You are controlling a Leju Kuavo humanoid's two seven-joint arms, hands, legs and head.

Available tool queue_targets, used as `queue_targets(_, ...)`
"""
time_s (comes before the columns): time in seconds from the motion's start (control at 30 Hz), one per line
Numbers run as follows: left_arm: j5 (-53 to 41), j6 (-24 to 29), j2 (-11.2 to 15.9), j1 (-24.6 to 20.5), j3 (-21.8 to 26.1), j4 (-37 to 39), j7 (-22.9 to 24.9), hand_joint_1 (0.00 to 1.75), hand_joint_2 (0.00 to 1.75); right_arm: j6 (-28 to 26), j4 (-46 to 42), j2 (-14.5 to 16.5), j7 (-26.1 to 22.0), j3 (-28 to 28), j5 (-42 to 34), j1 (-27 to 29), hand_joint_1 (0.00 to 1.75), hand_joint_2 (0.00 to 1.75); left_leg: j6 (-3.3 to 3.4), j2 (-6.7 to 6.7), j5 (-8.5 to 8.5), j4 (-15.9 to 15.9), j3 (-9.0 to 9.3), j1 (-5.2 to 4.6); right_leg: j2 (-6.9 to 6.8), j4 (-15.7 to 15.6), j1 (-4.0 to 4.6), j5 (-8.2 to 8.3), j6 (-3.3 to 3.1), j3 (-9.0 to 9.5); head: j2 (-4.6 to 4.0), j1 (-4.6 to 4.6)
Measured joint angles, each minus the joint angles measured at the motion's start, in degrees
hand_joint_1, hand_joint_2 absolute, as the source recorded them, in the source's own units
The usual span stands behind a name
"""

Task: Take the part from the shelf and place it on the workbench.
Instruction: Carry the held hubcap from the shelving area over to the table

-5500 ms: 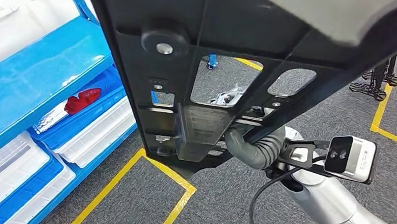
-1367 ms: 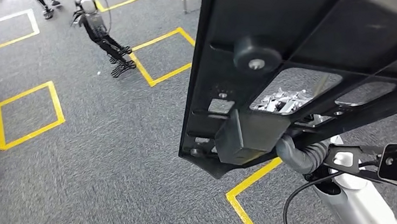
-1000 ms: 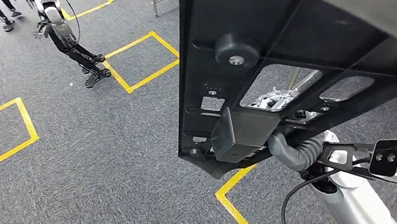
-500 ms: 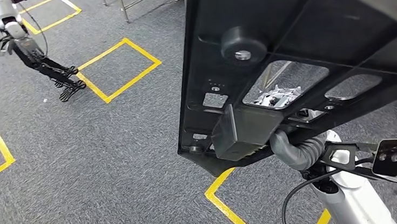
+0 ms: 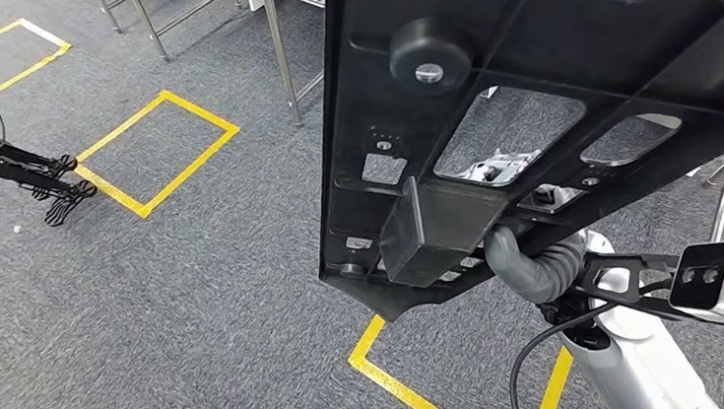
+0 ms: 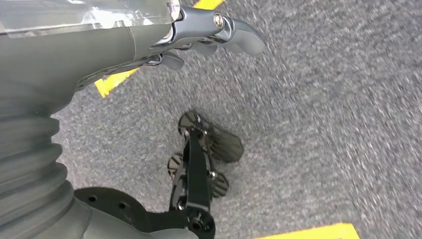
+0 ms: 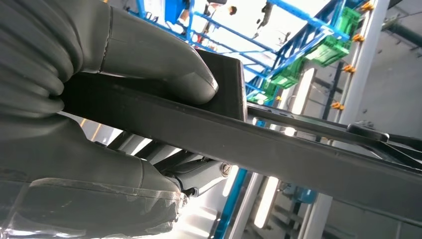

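The part, a large flat black plastic panel [image 5: 524, 62] with ribs, cut-out windows and a round boss, fills the upper right of the head view, raised and tilted above grey carpet [image 5: 199, 308] marked with yellow tape lines [image 5: 151, 149]. My right hand [image 5: 531, 264] grips its lower edge just right of centre, beside a boxy black block [image 5: 434, 228] moulded onto the panel. From the head view I see little more than the grey ribbed cover and a thumb under the rim; the fingers are hidden behind the panel. The right wrist view makes the hold plain: my thick grey thumb [image 7: 164, 64] presses on one face of the panel [image 7: 278, 149] and the darker fingers [image 7: 199, 174] clamp the other, the edge running between them. Behind it stand blue shelf frames [image 7: 298, 30] and green bins [image 7: 318, 50], blurred.

My left hand [image 6: 199, 35] appears in the left wrist view, hanging over the carpet with its fingers spread and nothing in them.

In the upper middle of the head view stand metal table legs [image 5: 275, 44], cut off by the frame's top edge. At the left edge a dark-legged robot's feet [image 5: 55, 192] rest on the carpet; its body is cut off. The panel's upper right runs out of frame, so I cannot tell its full shape.
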Motion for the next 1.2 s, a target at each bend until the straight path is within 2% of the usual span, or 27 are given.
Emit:
queue_targets(0.03, 0.0, 0.0, 0.0, -0.1, 0.0, 0.0, 0.0, 0.0, 1.75, 0.0, 0.0, 0.0, 0.0, 0.0, 0.0, 0.0, 1.75, 1.75, 0.33, 0.52, 0.14, -0.2, 0.13, 0.07, 0.05, 0.0, -0.05, -0.05, 0.31, -0.07, 0.0, 0.01)
queue_targets(0.1, 0.0, 0.0, -0.1, -0.2, 0.0, 0.0, 0.1, 0.0, 1.75, -0.1, 0.0, 0.0, 0.0, 0.0, 0.0, -0.1, 1.75, 1.75, 1.07, 1.63, 0.43, -0.8, 0.44, 0.32, -1.89, 2.3, 0.13, -1.56, 0.81, -1.13, 0.0, 0.24)
queue_targets(0.17, 0.0, 0.0, -0.1, -0.2, 0.0, 0.0, 0.1, 0.0, 1.75, -0.3, 0.0, 0.1, 0.0, 0.0, 0.1, -0.1, 1.75, 1.75, 1.49, 2.74, 0.46, -1.1, 0.58, 0.31, -4.61, 8.9, 0.06, -4.91, 1.2, -4.36, 0.0, 0.51)
queue_targets(0.2, 0.0, 0.0, -0.1, -0.2, 0.0, 0.0, 0.1, 0.0, 1.75, -0.4, 0.0, 0.1, 0.0, 0.1, 0.1, -0.1, 1.75, 1.75, 1.57, 3.34, 0.41, -1.1, 0.57, 0.27, -5.2, 12.8, -0.12, -6.37, 1.4, -6.34, 0.01, 0.56)
queue_targets(0.23, 0.0, 0.0, -0.1, -0.1, 0.0, 0.0, 0.1, 0.0, 1.75, -0.5, 0.1, 0.1, 0.0, 0.2, 0.1, 0.0, 1.75, 1.75, 1.57, 3.95, 0.34, -1.0, 0.6, 0.25, -5.49, 15.5, -0.31, -7.02, 1.57, -7.78, 0.01, 0.56)
queue_targets(0.27, 0.0, 0.0, -0.1, -0.1, 0.0, 0.0, 0.1, 0.0, 1.75, -0.5, 0.1, 0.1, 0.0, 0.3, 0.1, 0.0, 1.75, 1.75, 1.53, 4.57, 0.24, -1.0, 0.65, 0.24, -5.71, 16.1, -0.47, -6.59, 1.72, -8.19, 0.0, 0.57)
queue_targets(0.3, 0.0, 0.0, -0.1, -0.1, 0.0, 0.0, 0.1, 0.0, 1.75, -0.6, 0.1, 0.1, 0.0, 0.3, 0.1, 0.0, 1.75, 1.75, 1.43, 5.15, 0.12, -1.0, 0.77, 0.25, -6.02, 14.4, -0.59, -5.16, 1.79, -7.39, 0.0, 0.58)
queue_targets(0.33, 0.0, -0.1, -0.1, -0.1, 0.0, 0.0, 0.1, 0.0, 1.75, -0.6, 0.2, 0.1, 0.0, 0.4, 0.1, 0.0, 1.75, 1.75, 1.28, 5.68, -0.04, -1.0, 0.94, 0.25, -6.66, 10.7, -0.64, -3.12, 1.77, -5.49, 0.0, 0.58)
queue_targets(0.37, -0.1, -0.1, -0.1, -0.1, 0.0, 0.0, 0.1, 0.0, 1.75, -0.6, 0.2, 0.1, 0.0, 0.4, 0.1, 0.0, 1.75, 1.75, 1.05, 6.15, -0.25, -0.9, 1.14, 0.17, -7.89, 6.3, -0.51, -1.5, 1.63, -3.26, 0.0, 0.58)
queue_targets(0.43, -0.3, -0.2, -0.2, -0.1, 0.0, 0.0, 0.1, 0.0, 1.75, -0.8, 0.1, 0.1, 0.0, 0.5, 0.2, -0.1, 1.75, 1.75, 0.42, 7.0, -0.67, -0.8, 1.47, -0.11, -9.39, 0.6, -0.1, 0.16, 1.06, -0.44, 0.0, 0.51)
queue_targets(0.47, -0.4, -0.2, -0.2, -0.2, 0.0, 0.0, 0.2, 0.0, 1.75, -0.9, 0.1, 0.2, -0.1, 0.5, 0.3, -0.1, 1.75, 1.75, 0.08, 7.43, -0.82, -0.8, 1.62, -0.25, -9.49, -0.2, 0.14, 0.08, 0.74, -0.13, -0.01, 0.46)
queue_targets(0.53, -0.7, -0.1, -0.2, -0.2, 0.0, 0.0, 0.3, 0.0, 1.75, -1.0, 0.1, 0.1, -0.4, 0.5, 0.4, 0.2, 1.75, 1.75, -0.55, 8.28, -1.09, -0.9, 1.93, -0.23, -8.23, -0.3, 0.15, 0.22, 0.13, -0.12, -0.01, 0.44)
queue_targets(0.6, -0.8, 0.0, -0.2, -0.3, 0.0, 0.0, 0.5, 0.0, 1.75, -1.1, 0.1, 0.1, -0.8, 0.5, 0.3, 0.4, 1.75, 1.75, -1.11, 7.03, -2.59, 1.0, 1.42, -0.02, -7.16, -0.8, -0.1, 0.48, -0.54, 0.21, 0.0, 0.28)
queue_targets(0.63, -0.8, 0.0, -0.2, -0.2, 0.0, 0.0, 0.5, 0.0, 1.75, -1.1, 0.1, 0.0, -1.0, 0.5, 0.3, 0.5, 1.75, 1.75, -1.31, 5.8, -4.21, 3.8, 0.22, 0.11, -6.63, -1.0, -0.26, 0.6, -0.84, 0.37, 0.0, 0.14)
queue_targets(0.7, -0.8, 0.1, -0.2, 0.0, 0.0, 0.0, 0.6, 0.0, 1.75, -1.1, 0.2, 0.0, -1.2, 0.5, 0.3, 0.7, 1.75, 1.75, -1.51, 3.82, -7.88, 11.9, -3.67, 0.2, -5.52, -1.0, -0.14, 0.61, -1.17, 0.39, 0.01, -0.09)
queue_targets(0.73, -0.8, 0.1, -0.2, 0.1, 0.0, 0.0, 0.6, 0.0, 1.75, -1.1, 0.3, 0.0, -1.2, 0.6, 0.3, 0.9, 1.75, 1.75, -1.56, 3.51, -8.82, 15.1, -5.44, 0.22, -4.86, -0.9, -0.06, 0.59, -1.22, 0.38, 0.0, -0.12)
queue_targets(0.77, -0.7, 0.1, -0.2, 0.2, 0.0, 0.0, 0.6, 0.0, 1.75, -1.1, 0.4, 0.0, -1.2, 0.6, 0.3, 1.1, 1.75, 1.75, -1.54, 3.37, -8.56, 16.4, -6.34, 0.21, -4.17, -0.9, 0.01, 0.56, -1.25, 0.38, 0.0, -0.14)
queue_targets(0.8, -0.7, 0.1, -0.2, 0.3, 0.0, 0.0, 0.5, 0.0, 1.75, -1.0, 0.5, 0.0, -1.3, 0.6, 0.3, 1.2, 1.75, 1.75, -1.43, 3.28, -7.11, 15.2, -6.12, 0.22, -3.44, -0.8, 0.05, 0.53, -1.22, 0.4, 0.0, -0.15)
queue_targets(0.83, -0.7, 0.1, -0.2, 0.3, 0.0, 0.0, 0.5, 0.0, 1.75, -0.9, 0.6, 0.0, -1.4, 0.6, 0.3, 1.2, 1.75, 1.75, -1.24, 2.97, -4.83, 11.9, -4.85, 0.22, -2.71, -0.6, 0.07, 0.48, -1.16, 0.43, -0.01, -0.14)
queue_targets(0.9, -0.7, 0.1, -0.2, 0.3, 0.0, 0.0, 0.5, 0.0, 1.75, -0.7, 0.6, 0.0, -1.7, 0.6, 0.2, 1.3, 1.75, 1.75, -0.68, 0.83, -1.02, 3.7, -1.46, 0.27, -1.46, -0.4, 0.1, 0.35, -0.86, 0.35, -0.01, -0.14)
queue_targets(0.93, -0.7, 0.1, -0.2, 0.3, 0.0, 0.0, 0.4, 0.0, 1.75, -0.6, 0.6, 0.0, -1.9, 0.6, 0.2, 1.3, 1.75, 1.75, -0.45, -0.11, -0.19, 1.1, -0.36, 0.25, -0.92, -0.3, 0.07, 0.35, -0.59, 0.19, -0.01, -0.16)
queue_targets(0.97, -0.7, 0.1, -0.2, 0.3, 0.0, 0.0, 0.4, 0.0, 1.75, -0.5, 0.7, 0.0, -2.0, 0.6, 0.2, 1.4, 1.75, 1.75, -0.22, -0.74, -0.08, 0.0, 0.12, 0.17, -0.43, -0.2, -0.03, 0.39, -0.26, 0.0, 0.0, -0.17)
queue_targets(1.03, -0.7, 0.1, -0.3, 0.3, 0.0, 0.0, 0.3, 0.0, 1.75, -0.5, 0.7, 0.0, -2.1, 0.5, 0.2, 1.6, 1.75, 1.75, 0.29, -0.03, 0.01, -0.4, 0.33, 0.07, 0.39, -0.3, -0.22, 0.55, 0.5, -0.26, 0.0, -0.22)
queue_targets(1.07, -0.7, 0.1, -0.3, 0.2, 0.0, 0.0, 0.3, 0.0, 1.75, -0.5, 0.8, 0.0, -2.2, 0.5, 0.2, 1.6, 1.75, 1.75, 0.66, 0.51, 0.17, -0.6, 0.47, 0.13, -0.11, -0.1, -0.21, 0.35, 0.81, -0.39, 0.0, -0.2)
queue_targets(1.13, -0.7, 0.1, -0.4, 0.1, 0.0, 0.0, 0.3, 0.0, 1.75, -0.5, 0.8, -0.1, -2.2, 0.4, 0.2, 1.6, 1.75, 1.75, 1.35, 1.75, 0.46, -1.2, 0.72, 0.37, -2.77, 3.3, -0.08, -1.79, 1.37, -1.93, 0.01, 0.06)
queue_targets(1.17, -0.7, 0.1, -0.4, 0.2, 0.0, 0.0, 0.3, 0.0, 1.75, -0.5, 0.8, -0.2, -2.2, 0.4, 0.2, 1.6, 1.75, 1.75, 1.53, 2.36, 0.47, -1.3, 0.77, 0.37, -4.32, 6.7, -0.14, -3.65, 1.62, -3.58, 0.01, 0.19)
queue_targets(1.2, -0.7, 0.1, -0.4, 0.3, 0.0, 0.0, 0.3, 0.0, 1.75, -0.5, 0.8, -0.2, -2.2, 0.4, 0.2, 1.6, 1.75, 1.75, 1.63, 2.97, 0.43, -1.3, 0.75, 0.35, -5.18, 10.9, -0.25, -5.59, 1.87, -5.6, 0.01, 0.31)
